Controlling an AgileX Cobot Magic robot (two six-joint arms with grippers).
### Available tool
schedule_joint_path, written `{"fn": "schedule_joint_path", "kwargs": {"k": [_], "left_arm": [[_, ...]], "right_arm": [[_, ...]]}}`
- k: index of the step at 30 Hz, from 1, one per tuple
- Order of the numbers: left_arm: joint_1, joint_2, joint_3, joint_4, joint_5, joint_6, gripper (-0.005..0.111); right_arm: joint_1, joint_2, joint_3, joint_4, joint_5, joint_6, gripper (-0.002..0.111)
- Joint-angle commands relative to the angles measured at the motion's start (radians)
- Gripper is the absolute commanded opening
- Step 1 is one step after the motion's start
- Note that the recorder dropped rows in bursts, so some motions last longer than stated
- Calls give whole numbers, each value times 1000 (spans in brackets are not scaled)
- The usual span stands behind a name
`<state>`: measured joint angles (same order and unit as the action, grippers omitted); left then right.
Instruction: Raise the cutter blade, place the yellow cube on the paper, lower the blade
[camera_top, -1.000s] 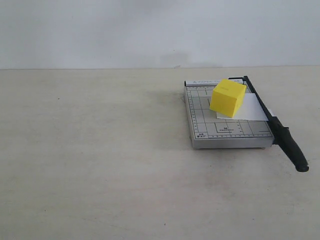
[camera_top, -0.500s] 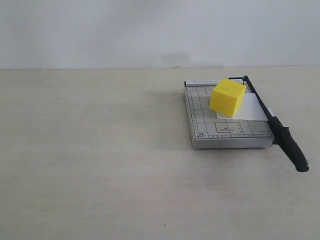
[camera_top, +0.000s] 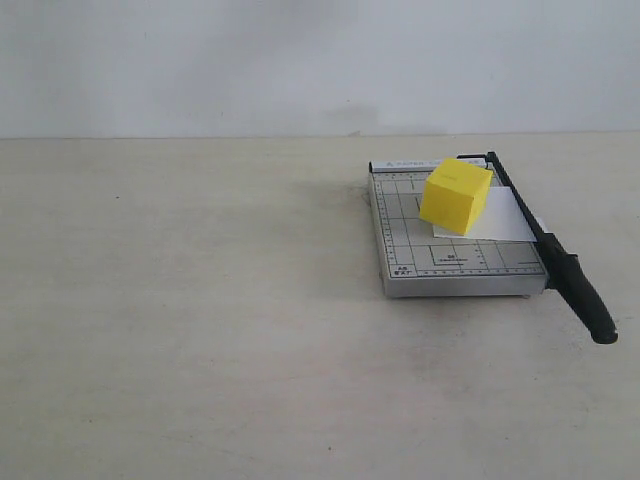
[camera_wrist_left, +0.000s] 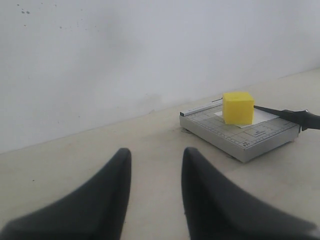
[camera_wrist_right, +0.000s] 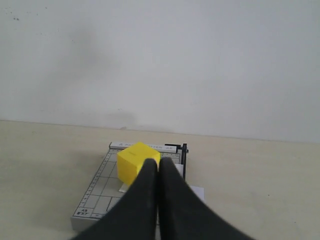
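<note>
Exterior view showed the bright yellow plain-faced cube (camera_top: 456, 196) sitting on the white paper sheet (camera_top: 505, 222) atop the grey gridded trimmer board (camera_top: 400, 240), black blade (camera_top: 560, 262) lowered alongside, while only the wrist views revealed the left gripper (camera_wrist_left: 156, 155) spread and empty and the right gripper (camera_wrist_right: 158, 162) pressed together.

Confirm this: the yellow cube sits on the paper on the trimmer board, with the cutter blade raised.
Not quite: the cutter blade is lowered flat, as the exterior view shows. The yellow cube does sit on the paper on the trimmer board.
</note>
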<state>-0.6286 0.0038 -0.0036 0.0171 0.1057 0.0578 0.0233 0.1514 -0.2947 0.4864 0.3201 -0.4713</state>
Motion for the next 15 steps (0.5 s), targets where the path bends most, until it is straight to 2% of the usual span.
{"fn": "schedule_joint_path", "kwargs": {"k": [1,4,10,14,15], "left_arm": [[1,-4,4,2,0,6,33],[1,-4,4,2,0,6,33],[1,-4,4,2,0,6,33],[1,-4,4,2,0,6,33],[1,-4,4,2,0,6,33]], "right_arm": [[-3,-4,97,2,-134,18,0],[-3,-4,151,-60,-180,102,0],[1,-4,245,-395,-328,452,0],[1,-4,295,-426,-476,471,0],[1,-6,295,-426,-433,471,0]]}}
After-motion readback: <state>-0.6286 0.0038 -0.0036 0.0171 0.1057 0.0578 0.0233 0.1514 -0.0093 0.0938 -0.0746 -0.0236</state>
